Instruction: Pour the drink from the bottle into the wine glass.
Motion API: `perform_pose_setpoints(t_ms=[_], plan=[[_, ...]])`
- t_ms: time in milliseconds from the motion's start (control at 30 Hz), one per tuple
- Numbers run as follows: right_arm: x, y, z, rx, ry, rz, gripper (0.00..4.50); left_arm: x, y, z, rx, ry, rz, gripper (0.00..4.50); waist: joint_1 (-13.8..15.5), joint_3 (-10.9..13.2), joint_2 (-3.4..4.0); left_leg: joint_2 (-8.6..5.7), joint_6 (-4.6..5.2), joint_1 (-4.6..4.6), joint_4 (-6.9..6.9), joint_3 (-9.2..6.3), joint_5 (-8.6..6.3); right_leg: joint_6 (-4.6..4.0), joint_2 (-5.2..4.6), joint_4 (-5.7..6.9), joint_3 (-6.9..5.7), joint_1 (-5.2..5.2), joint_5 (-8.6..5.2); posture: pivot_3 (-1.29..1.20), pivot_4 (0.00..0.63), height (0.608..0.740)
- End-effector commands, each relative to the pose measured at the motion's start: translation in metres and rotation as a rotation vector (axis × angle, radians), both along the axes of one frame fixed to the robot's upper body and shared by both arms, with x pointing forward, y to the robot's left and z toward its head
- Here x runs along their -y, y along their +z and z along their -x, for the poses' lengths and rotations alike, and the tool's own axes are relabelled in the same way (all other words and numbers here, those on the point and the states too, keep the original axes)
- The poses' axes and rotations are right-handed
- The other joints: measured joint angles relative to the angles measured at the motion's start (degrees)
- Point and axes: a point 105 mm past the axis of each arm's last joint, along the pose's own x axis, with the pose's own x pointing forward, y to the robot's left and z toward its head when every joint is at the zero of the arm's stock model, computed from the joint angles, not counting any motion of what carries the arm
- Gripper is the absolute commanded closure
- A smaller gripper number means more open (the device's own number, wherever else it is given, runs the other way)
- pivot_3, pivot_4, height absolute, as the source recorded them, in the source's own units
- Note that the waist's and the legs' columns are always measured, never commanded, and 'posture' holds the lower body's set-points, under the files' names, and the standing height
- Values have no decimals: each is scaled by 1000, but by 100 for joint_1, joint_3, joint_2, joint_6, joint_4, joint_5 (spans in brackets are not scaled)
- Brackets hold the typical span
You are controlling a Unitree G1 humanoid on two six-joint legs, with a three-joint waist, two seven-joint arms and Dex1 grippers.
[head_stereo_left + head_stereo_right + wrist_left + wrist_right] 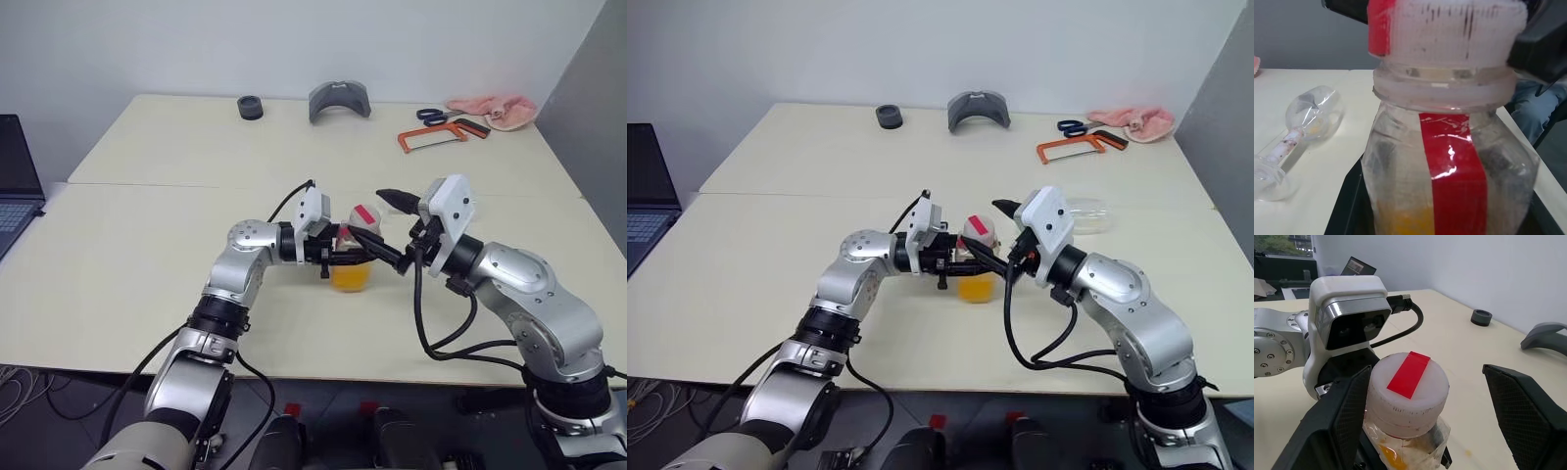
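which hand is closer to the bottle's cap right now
Right. The right hand has its open fingers on either side of the white cap. The left hand is shut on the bottle lower down, around its body.

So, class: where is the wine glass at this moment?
In the left wrist view the wine glass lies on its side on the table, apart from the bottle that the left gripper holds.

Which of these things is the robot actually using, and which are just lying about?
In use: bottle with drink, cap, wine glass, left gripper, right gripper.
Lying about: hacksaw, scissors, pink cloth, black ring, grey piece, laptop.
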Motion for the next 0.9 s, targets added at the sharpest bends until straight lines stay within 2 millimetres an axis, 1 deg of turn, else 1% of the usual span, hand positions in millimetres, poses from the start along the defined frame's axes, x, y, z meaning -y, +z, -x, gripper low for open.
perform_pose_setpoints(t_ms=[33, 367, 900], plan=[[9, 10, 1, 40, -28, -21, 634, 0, 20, 1, 63, -21, 32, 2847, 0, 0, 0, 0, 0, 0, 0, 0, 0, 0, 0, 0, 0, 0, 0, 0, 150, 740], [19, 10, 2, 13, -47, -37, 634, -1, 18, 0, 67, -22, 19, 2847, 0, 0, 0, 0, 0, 0, 0, 0, 0, 0, 0, 0, 0, 0, 0, 0, 150, 740], [21, 8, 5, -7, -32, -35, 634, -2, 17, -1, 71, -14, 14, 2847, 0, 0, 0, 0, 1, 0, 0, 0, 0, 0, 0, 0, 0, 0, 0, 0, 150, 740]])
